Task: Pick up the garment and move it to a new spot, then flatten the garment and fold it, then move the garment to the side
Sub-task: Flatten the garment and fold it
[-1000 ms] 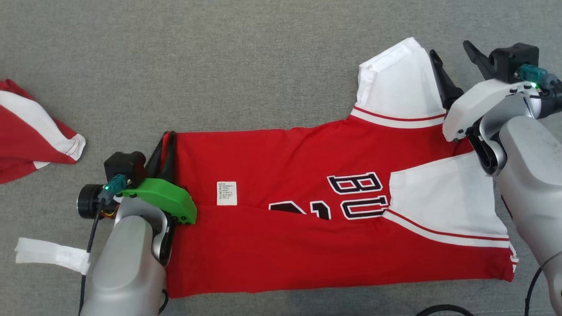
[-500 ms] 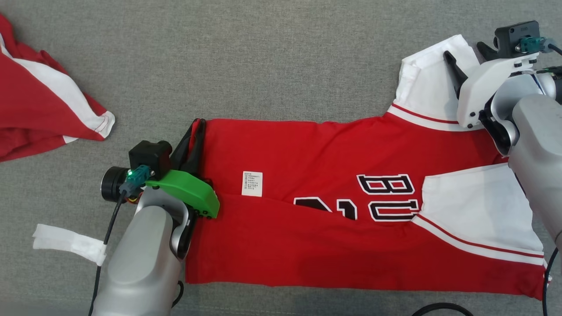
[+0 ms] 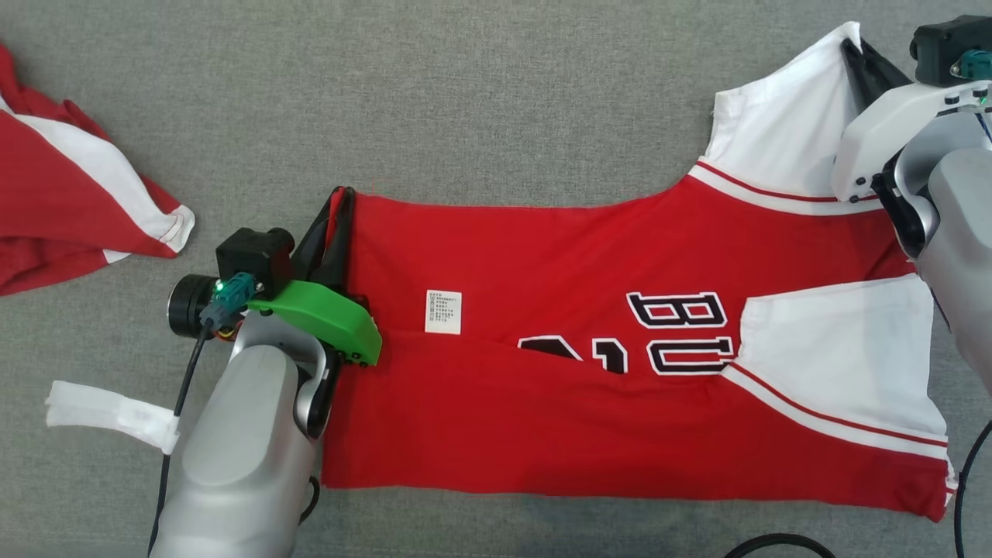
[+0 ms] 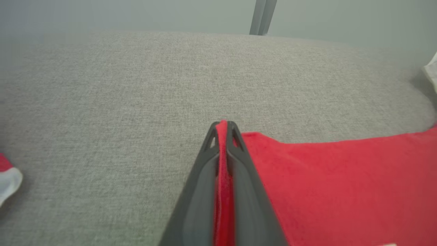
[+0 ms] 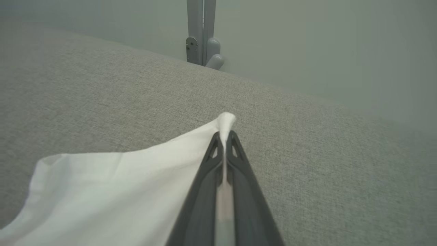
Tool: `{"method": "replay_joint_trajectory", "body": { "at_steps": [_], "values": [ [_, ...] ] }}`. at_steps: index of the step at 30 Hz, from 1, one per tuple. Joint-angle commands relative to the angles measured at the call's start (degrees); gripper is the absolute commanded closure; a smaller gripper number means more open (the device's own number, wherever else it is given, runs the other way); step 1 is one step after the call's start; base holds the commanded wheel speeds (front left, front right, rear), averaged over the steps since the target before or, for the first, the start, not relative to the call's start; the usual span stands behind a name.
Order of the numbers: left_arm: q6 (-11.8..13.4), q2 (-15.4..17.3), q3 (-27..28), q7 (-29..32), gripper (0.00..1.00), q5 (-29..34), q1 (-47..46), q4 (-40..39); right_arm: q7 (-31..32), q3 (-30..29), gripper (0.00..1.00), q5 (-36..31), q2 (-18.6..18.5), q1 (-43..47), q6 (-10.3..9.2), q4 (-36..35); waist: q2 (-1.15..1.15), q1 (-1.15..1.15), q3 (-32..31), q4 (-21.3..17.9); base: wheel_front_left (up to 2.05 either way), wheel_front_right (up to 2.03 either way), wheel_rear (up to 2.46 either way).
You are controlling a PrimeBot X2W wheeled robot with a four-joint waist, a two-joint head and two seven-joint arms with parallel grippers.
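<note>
We have the red jersey point(image 3: 542, 418) spread across the middle and right of the head view on the grey cloth surface point(image 3: 496, 101), partly folded, with its lower portion lapped up over the lettering. Our left gripper point(image 3: 341, 200), at centre left, is clenched on the red hem corner, the cloth pinched between the fingers in the left wrist view. Our right gripper point(image 3: 852, 45), at the upper right, is clamped on the tip of the white sleeve point(image 3: 775, 132). Holding both far corners at once should, we judge, let us draw that upper edge taut and carry it over as one straight fold (a single grip would let it sag). Another red-and-white garment point(image 3: 70, 209) lies well apart at the upper left — clear of the fold.
</note>
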Motion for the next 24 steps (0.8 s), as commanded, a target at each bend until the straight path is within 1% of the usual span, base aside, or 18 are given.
{"method": "replay_joint_trajectory", "body": {
  "at_steps": [1, 7, 9, 12, 16, 21, 24],
  "values": [
    [0.00, 0.18, 0.23, 0.06, 1.00, 0.33, -0.68, -0.25, -0.85, -0.04, 1.00, -0.35, -0.20, -0.19, -0.13, 0.48, 0.00, 0.00, -0.94, -0.43, 0.00, 0.00, 0.00],
    [0.03, 0.19, 1.43, 0.04, 1.00, 1.21, 2.30, -1.63, -2.80, -1.72, 1.00, 0.72, 0.00, 3.29, -0.13, -1.31, 0.00, 0.00, -5.43, -1.44, 0.00, 0.00, 0.00],
    [0.03, 0.18, 1.70, 0.04, 1.00, 1.58, 3.74, -2.62, -2.88, -3.66, 1.00, 1.43, -0.37, 5.27, -0.13, -4.51, 0.00, 0.00, -7.31, -1.84, 0.00, 0.00, 0.00],
    [0.04, 0.25, 2.11, 0.04, 1.00, 1.87, 6.62, -4.43, -2.75, -6.32, 1.00, 1.68, -0.95, 10.69, -0.12, -10.20, 0.00, 0.00, -10.34, -2.67, 0.00, 0.00, 0.00],
    [0.04, 1.39, 2.91, 0.04, 1.00, 1.54, 11.04, -5.72, -2.75, -9.46, 1.00, 1.03, -1.68, 18.13, -0.12, -18.04, 0.00, 0.00, -14.08, -4.18, 0.00, 0.00, 0.00],
    [0.04, 2.48, 4.24, 0.04, 1.00, 1.79, 15.62, -6.42, -2.75, -13.41, 1.00, 1.12, -0.74, 28.22, -0.12, -26.19, 0.00, 0.00, -17.39, -6.63, 0.00, 0.00, 0.00],
    [0.04, 2.97, 4.94, 0.04, 1.00, 1.77, 17.99, -7.25, -2.76, -14.40, 1.00, 1.39, 0.30, 34.13, -0.12, -29.63, 0.00, 0.00, -18.58, -8.18, 0.00, 0.00, 0.00]
  ]
}}
